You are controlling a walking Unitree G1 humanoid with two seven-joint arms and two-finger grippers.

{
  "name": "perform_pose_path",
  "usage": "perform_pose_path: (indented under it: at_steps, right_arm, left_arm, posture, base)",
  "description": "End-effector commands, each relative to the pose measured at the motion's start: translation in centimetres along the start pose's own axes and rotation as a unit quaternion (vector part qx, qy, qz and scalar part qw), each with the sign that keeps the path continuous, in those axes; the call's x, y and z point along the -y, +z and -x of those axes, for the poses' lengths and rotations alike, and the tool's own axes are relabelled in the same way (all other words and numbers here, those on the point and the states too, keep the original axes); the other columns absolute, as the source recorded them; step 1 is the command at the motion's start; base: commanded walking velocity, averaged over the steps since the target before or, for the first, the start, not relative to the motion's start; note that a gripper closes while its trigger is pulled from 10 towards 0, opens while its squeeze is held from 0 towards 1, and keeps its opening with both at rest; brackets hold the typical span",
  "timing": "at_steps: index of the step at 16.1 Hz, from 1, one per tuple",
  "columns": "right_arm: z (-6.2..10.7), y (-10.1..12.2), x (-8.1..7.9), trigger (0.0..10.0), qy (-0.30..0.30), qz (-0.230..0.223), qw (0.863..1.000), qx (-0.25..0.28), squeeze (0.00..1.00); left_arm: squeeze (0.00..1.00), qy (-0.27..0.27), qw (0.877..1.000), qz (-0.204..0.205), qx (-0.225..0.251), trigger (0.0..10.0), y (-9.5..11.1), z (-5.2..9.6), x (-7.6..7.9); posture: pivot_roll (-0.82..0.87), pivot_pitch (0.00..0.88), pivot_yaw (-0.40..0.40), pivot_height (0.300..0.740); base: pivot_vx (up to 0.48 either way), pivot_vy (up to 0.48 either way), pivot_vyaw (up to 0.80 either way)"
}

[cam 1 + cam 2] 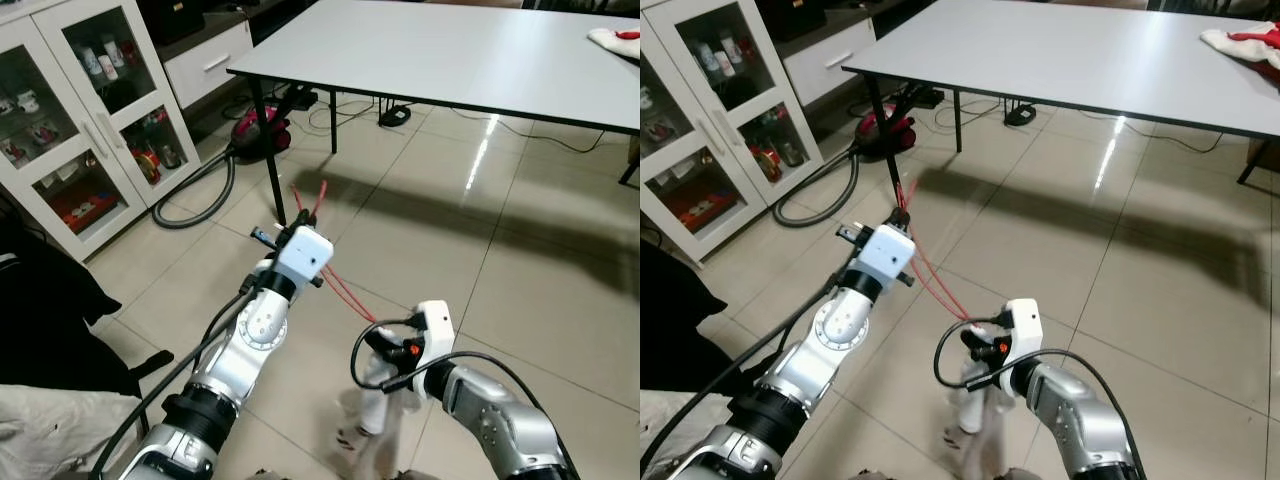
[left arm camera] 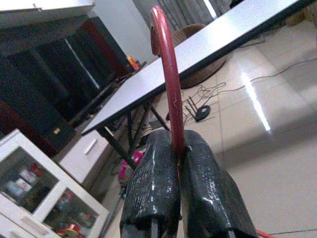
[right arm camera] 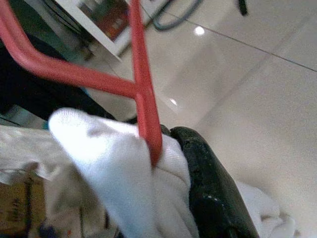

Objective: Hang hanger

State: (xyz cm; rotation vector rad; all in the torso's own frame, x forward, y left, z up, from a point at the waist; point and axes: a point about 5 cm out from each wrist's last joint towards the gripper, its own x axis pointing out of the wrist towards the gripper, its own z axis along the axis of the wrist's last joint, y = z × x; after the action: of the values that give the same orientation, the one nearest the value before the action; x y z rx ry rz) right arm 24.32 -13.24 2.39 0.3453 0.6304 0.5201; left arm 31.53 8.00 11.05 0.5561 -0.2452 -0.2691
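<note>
The thin red plastic hanger point(image 1: 340, 285) lies in the centre of the head view, stretched between the two arms. The left gripper point(image 2: 176, 148) has its two black fingers pressed together on the hanger's neck, and the hook curves away beyond the fingertips toward the grey table point(image 1: 450, 50) in the upper part of the frame. The right gripper point(image 3: 168, 148) is clamped on the other end of the hanger, together with a white cloth garment point(image 3: 109, 168). The long axis of the hanger runs from lower right up to centre left (the left arm is nearer to the hook). No rail is in view, so I judge the hanging is not yet possible.
</note>
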Motion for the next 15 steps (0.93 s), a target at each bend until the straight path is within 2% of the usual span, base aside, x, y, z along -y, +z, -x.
perform_pose_path:
  at_steps: [1, 2, 3, 4, 5, 6, 7, 8, 9, 11, 12, 14, 15]
  right_arm:
    - [-0.2, 0.1, 0.2, 0.0, -0.018, -0.003, 1.0, -0.002, 0.0]
    - [-0.3, -0.1, 0.4, 0.0, -0.029, -0.013, 0.999, -0.006, 0.0]
    - [-0.5, -0.5, 0.7, 0.0, -0.052, 0.0, 0.998, -0.021, 0.0]
    - [-0.6, -0.8, 1.0, 0.0, -0.071, 0.034, 0.996, -0.035, 0.0]
    - [-0.6, -0.8, 1.8, 0.0, -0.13, 0.125, 0.982, -0.056, 0.0]
    - [-0.6, -0.7, 1.9, 0.0, -0.144, 0.151, 0.976, -0.06, 0.0]
    - [-0.6, -0.4, 2.1, 0.0, -0.168, 0.22, 0.958, -0.073, 0.0]
    - [-0.6, -0.2, 2.4, 0.0, -0.191, 0.305, 0.928, -0.092, 0.0]
    - [-0.5, 0.1, 2.6, 0.0, -0.208, 0.367, 0.901, -0.102, 0.0]
    - [-0.3, 0.8, 3.2, 0.0, -0.228, 0.464, 0.849, -0.109, 0.0]
    - [-0.2, 1.1, 3.4, 0.0, -0.233, 0.498, 0.829, -0.105, 0.0]
    - [-0.1, 2.4, 3.1, 0.0, -0.226, 0.575, 0.784, -0.061, 0.0]
    - [-0.1, 3.0, 2.6, 0.0, -0.213, 0.647, 0.731, -0.038, 0.0]
  left_arm:
    - [0.0, 0.015, 0.999, -0.041, -0.005, 10.0, -0.7, 0.1, -0.8]
    - [0.0, 0.02, 0.998, -0.056, -0.001, 10.0, -0.7, 0.2, -0.9]
    - [0.0, 0.022, 0.995, -0.091, 0.016, 10.0, -0.6, 0.2, -1.0]
    - [0.0, 0.02, 0.992, -0.121, 0.031, 10.0, -0.5, 0.4, -0.9]
    - [0.0, 0.027, 0.986, -0.159, 0.046, 10.0, -0.4, 0.5, -1.1]
    - [0.0, 0.03, 0.984, -0.168, 0.05, 10.0, -0.3, 0.5, -1.1]
    - [0.0, 0.04, 0.981, -0.182, 0.059, 10.0, -0.1, 0.5, -1.2]
    - [0.0, 0.05, 0.979, -0.186, 0.071, 10.0, 0.3, 0.5, -1.3]
    - [0.0, 0.057, 0.978, -0.185, 0.08, 10.0, 0.7, 0.4, -1.3]
    - [0.0, 0.068, 0.975, -0.181, 0.108, 10.0, 1.6, 0.4, -1.3]
    - [0.0, 0.072, 0.975, -0.178, 0.115, 10.0, 1.8, 0.4, -1.3]
    - [0.0, 0.08, 0.979, -0.164, 0.091, 10.0, 0.9, 0.6, -1.8]
    - [0.0, 0.09, 0.983, -0.147, 0.058, 10.0, -0.1, 0.6, -2.4]
  posture:
    - [-0.13, 0.055, 0.089, 0.74]
    - [-0.13, 0.056, 0.088, 0.74]
    - [-0.13, 0.058, 0.086, 0.74]
    - [-0.13, 0.058, 0.086, 0.74]
    - [-0.13, 0.062, 0.083, 0.74]
    - [-0.13, 0.062, 0.083, 0.74]
    - [-0.13, 0.063, 0.083, 0.74]
    - [-0.13, 0.064, 0.081, 0.74]
    - [-0.13, 0.065, 0.082, 0.74]
    - [-0.13, 0.068, 0.083, 0.74]
    - [-0.13, 0.069, 0.084, 0.74]
    - [-0.14, 0.071, 0.085, 0.74]
    - [-0.14, 0.071, 0.086, 0.74]
  base:
    - [0.0, 0.0, 0.0]
    - [0.0, 0.0, 0.0]
    - [0.0, 0.0, 0.0]
    - [0.0, 0.0, 0.0]
    - [0.0, 0.0, 0.0]
    - [0.0, 0.0, 0.0]
    - [0.0, 0.0, 0.0]
    - [0.0, 0.0, 0.0]
    - [0.0, 0.0, 0.0]
    - [0.0, 0.0, 0.0]
    - [0.0, 0.0, 0.0]
    - [0.0, 0.0, 0.0]
    - [0.0, 0.0, 0.0]
